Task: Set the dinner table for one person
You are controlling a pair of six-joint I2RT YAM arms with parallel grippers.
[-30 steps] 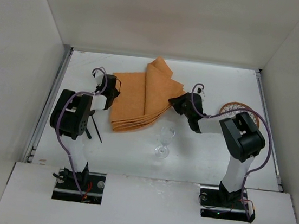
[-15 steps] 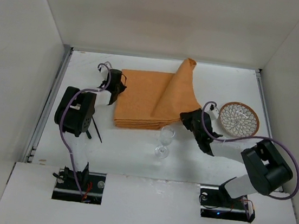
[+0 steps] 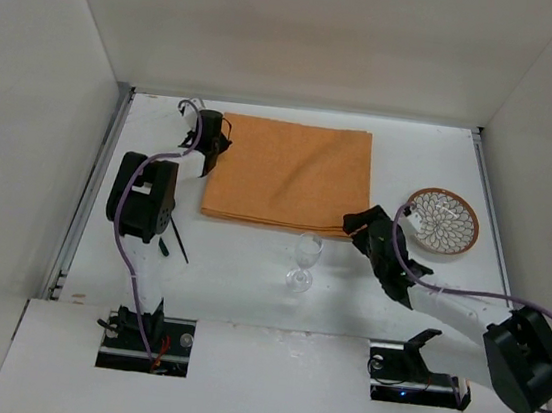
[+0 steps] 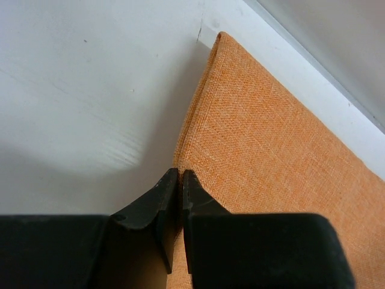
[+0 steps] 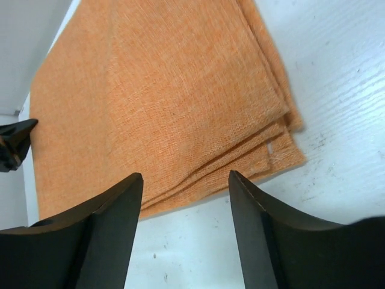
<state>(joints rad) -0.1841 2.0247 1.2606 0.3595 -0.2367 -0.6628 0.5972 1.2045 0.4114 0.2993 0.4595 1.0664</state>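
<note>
Top external view first: the bench [image 3: 248,274] is the big white surface with rails down its left and right sides, and everything sits on it. The orange mat [image 3: 290,173] lies flat and squared up at the far middle, so I'd call that step pretty much done.

My left jaws are pressed together at the mat's left edge, close to its far-left corner. From the left wrist cam it looks like they're pinching the folded edge of the cloth. My right jaws are spread wide with nothing in them, hanging just over the mat's near-right corner.

Everything else hasn't been placed yet, as far as I can tell:
- The plate [image 3: 441,221] sits on the bare bench to the right of the mat, apart from it.
- The wine glass [image 3: 301,262] stands upright just near of the mat's near edge, not on it.
- A thin dark utensil [image 3: 177,240] lies at the near left beside my left arm, and it's too small to say whether it's a fork or a knife.

So my guess is we're early on. The mat is down, but the plate needs to go onto it, and the glass and utensil need to be set around that.
</note>
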